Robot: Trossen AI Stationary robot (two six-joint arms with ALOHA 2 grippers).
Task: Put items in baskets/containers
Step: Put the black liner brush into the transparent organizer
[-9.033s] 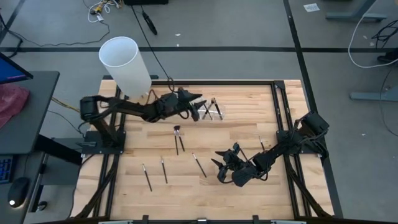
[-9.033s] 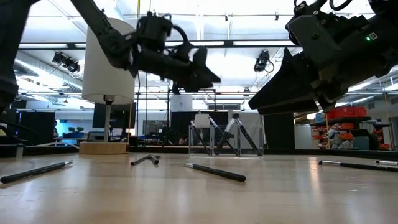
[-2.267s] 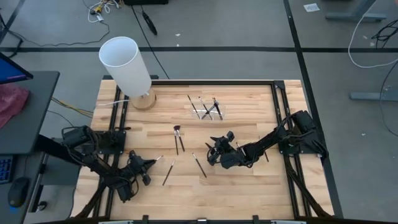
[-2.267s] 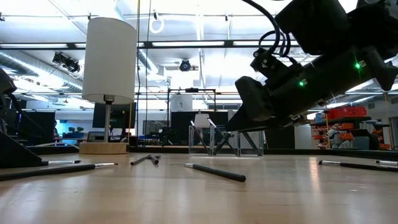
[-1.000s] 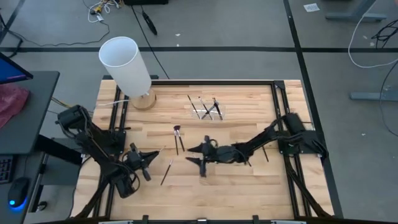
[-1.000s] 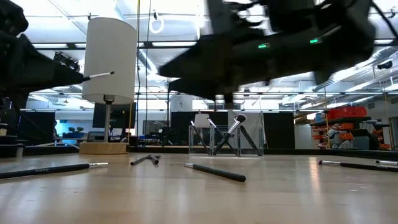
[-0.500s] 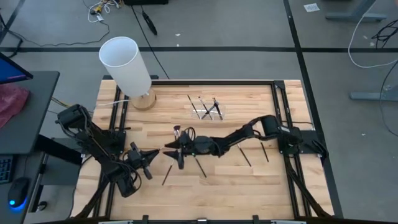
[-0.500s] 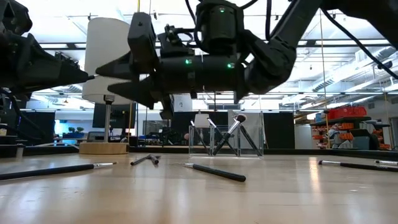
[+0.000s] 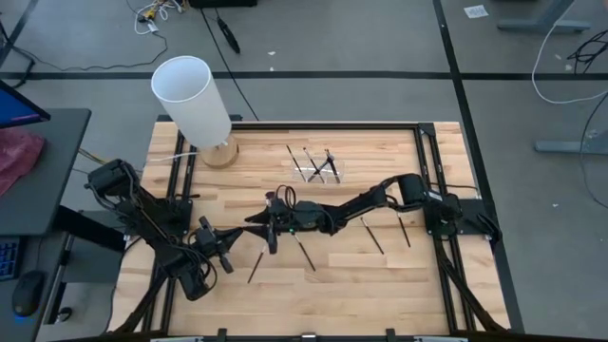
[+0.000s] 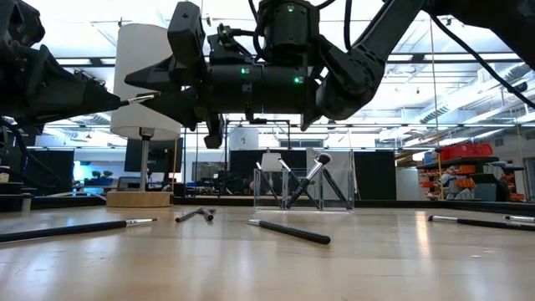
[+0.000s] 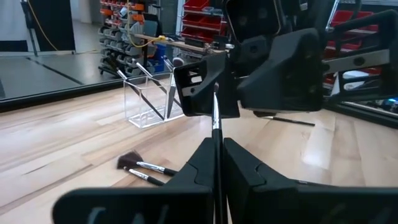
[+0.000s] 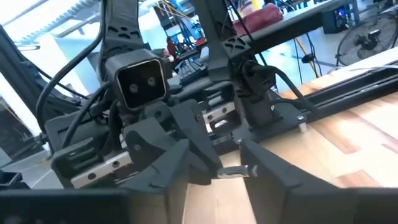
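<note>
My left gripper (image 9: 231, 239) hovers over the table's near left part, shut on a thin dark brush (image 11: 215, 118). The brush sticks out past its fingertips toward the right. My right gripper (image 9: 255, 224) has reached across the table. Its fingers stand apart on either side of the brush's free silvery end (image 12: 233, 171). The clear holder (image 9: 318, 169) stands at the far middle with several brushes leaning in it. Loose brushes lie on the wood (image 9: 304, 252), (image 9: 255, 264), (image 9: 272, 204). My left gripper pinches the brush's handle (image 11: 216, 163) between its two fingers, which lie along it. The brush runs out roughly level beyond the fingertips toward the table's right, lifted clear of the table (image 10: 138, 99). My right gripper: whether its fingers (image 12: 261, 168) touch the brush's end cannot be told.
A tall white cylinder on a wooden base (image 9: 195, 100) stands at the far left corner. Two more brushes lie at the right (image 9: 372, 237), (image 9: 404, 231). Black frame rails run along the table's left and right sides.
My right gripper has swung from the table's middle toward the left edge and come up to the free end of the brush in my left gripper.
</note>
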